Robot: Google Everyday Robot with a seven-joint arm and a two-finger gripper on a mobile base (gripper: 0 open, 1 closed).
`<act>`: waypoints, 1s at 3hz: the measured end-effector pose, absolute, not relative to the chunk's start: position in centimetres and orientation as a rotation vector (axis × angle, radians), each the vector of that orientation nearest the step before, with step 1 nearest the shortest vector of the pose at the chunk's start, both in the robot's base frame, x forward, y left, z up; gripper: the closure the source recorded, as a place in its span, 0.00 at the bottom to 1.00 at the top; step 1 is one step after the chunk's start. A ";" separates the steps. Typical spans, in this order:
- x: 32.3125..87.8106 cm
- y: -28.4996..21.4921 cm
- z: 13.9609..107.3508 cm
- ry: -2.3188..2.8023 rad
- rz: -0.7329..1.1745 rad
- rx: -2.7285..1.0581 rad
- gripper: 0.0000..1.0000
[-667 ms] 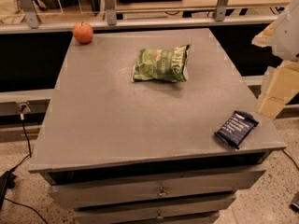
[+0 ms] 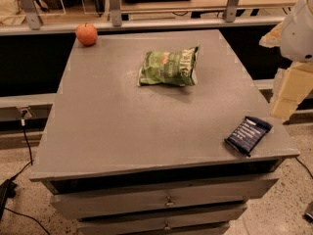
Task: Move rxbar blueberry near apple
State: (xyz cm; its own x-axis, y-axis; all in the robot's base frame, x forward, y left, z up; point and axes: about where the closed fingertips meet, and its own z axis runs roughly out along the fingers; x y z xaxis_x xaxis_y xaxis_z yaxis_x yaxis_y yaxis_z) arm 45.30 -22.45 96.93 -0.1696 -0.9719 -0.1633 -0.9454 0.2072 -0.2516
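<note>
Distance is the whole job here: the rxbar blueberry [image 2: 247,135] lies flat on the table [image 2: 122,131] well to the front-right of the green chip bag [image 2: 168,67], while the apple [image 2: 86,34] sits to that bag's back-left, so the bar has a long diagonal to cross. My gripper [image 2: 286,94] hangs well to the right of the chip bag, apart from the bar — it is wide open. I judge it held up there, not reaching down onto the bar.
</note>
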 end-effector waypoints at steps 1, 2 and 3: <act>47.6 -24.9 94.7 2.097 -0.044 -2.042 0.00; 49.3 -26.0 93.4 1.933 0.005 -2.224 0.00; 50.0 -25.8 93.6 1.829 -0.065 -2.281 0.00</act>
